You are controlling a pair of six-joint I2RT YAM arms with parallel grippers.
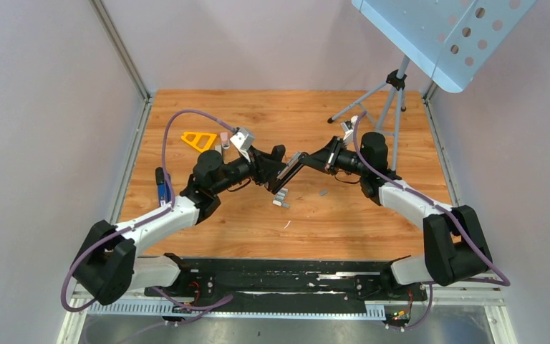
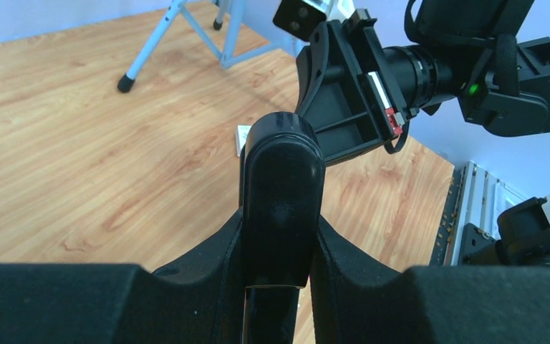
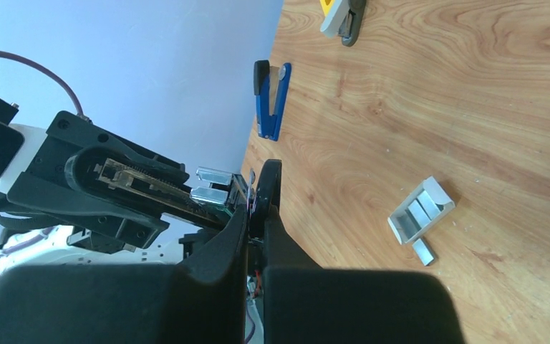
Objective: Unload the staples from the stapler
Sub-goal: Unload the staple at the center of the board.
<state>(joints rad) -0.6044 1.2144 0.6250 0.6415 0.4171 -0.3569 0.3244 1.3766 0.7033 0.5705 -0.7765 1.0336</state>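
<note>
The black stapler (image 1: 291, 170) hangs open above the table's middle, held between both grippers. My left gripper (image 1: 271, 168) is shut on its broad black arm (image 2: 283, 179). My right gripper (image 1: 309, 160) is shut on a thin black edge of the stapler (image 3: 268, 188). Silvery metal of the channel (image 3: 210, 185) shows beside that edge. A small open box with staples in it lies on the wood under the stapler, with a small loose piece (image 3: 422, 251) beside it. The box also shows in the top view (image 1: 281, 203).
A blue stick-like tool (image 1: 162, 185) lies at the left edge. An orange triangle (image 1: 199, 140) and a tiny pink stapler (image 1: 223, 138) sit behind the left arm. A tripod (image 1: 390, 100) stands at back right. A small grey bit (image 1: 322, 192) and a white sliver (image 1: 286, 224) lie nearby.
</note>
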